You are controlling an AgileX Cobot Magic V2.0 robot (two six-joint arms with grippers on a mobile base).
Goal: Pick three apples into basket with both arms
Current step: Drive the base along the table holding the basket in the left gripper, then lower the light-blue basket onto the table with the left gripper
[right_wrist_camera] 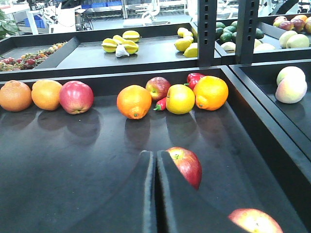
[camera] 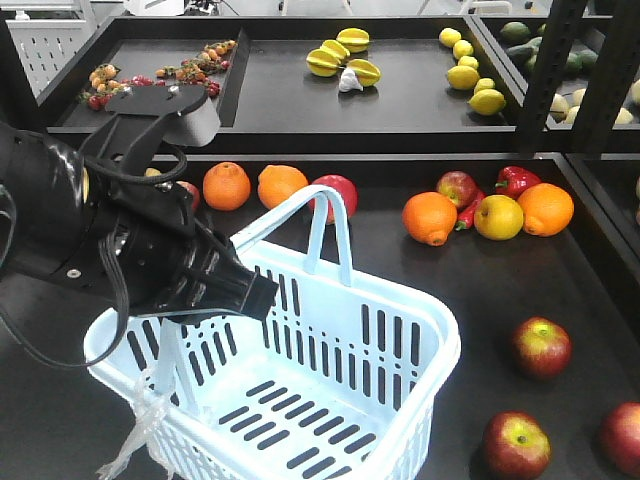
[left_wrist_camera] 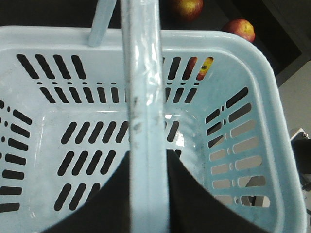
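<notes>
At the opening step: nothing in the basket yet, only bare slots across its floor. Held tilted above the dark shelf by the left gripper, clamped tight on one swing handle. Lying loose on the shelf to the basket's right, none touching it: first apple, second apple, third apple. Right gripper pinched to a thin slit, gripping nothing, tips well short of what looks like the first apple, though hard to match across views. Next: spread those jaws, reach out to straddle the fruit, close on its widest part, lift, carry over the rim. Leave the oranges behind alone.
</notes>
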